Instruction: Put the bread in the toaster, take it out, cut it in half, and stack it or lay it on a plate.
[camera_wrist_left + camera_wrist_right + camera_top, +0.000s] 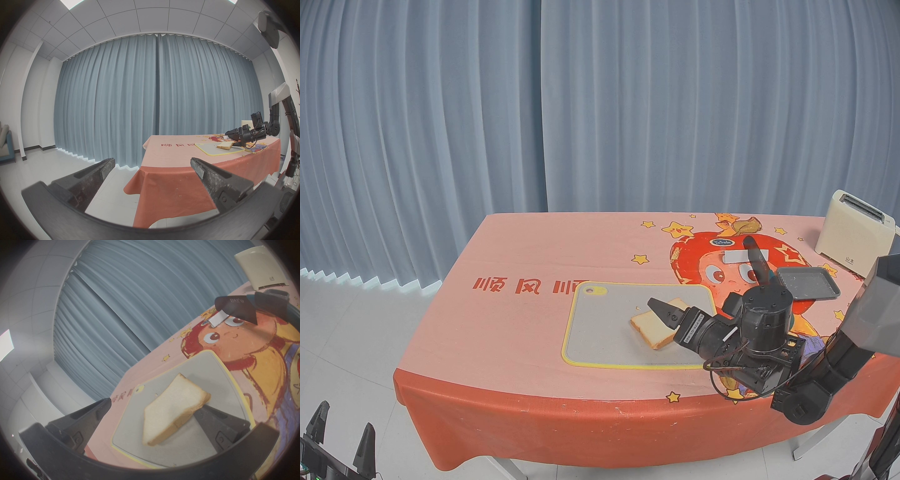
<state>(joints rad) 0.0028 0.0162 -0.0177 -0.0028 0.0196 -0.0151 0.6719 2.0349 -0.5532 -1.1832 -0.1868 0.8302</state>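
A slice of white bread (651,329) (173,407) lies tilted on the grey cutting board (600,331) (206,371) with a yellow rim. My right gripper (665,315) (154,408) is low over the board, open, its fingers (90,416) either side of the slice. One edge of the bread rests on the other finger. The cream toaster (855,231) (261,266) stands at the table's far right corner. My left gripper (340,437) (153,175) hangs open and holds nothing, a little above table height, left of the table.
A dark grey tray (807,282) lies between the board and the toaster. A black-bladed knife (756,259) (237,307) sits just behind my right wrist, by a white piece (737,256). The orange tablecloth (519,250) is bare to the left of the board.
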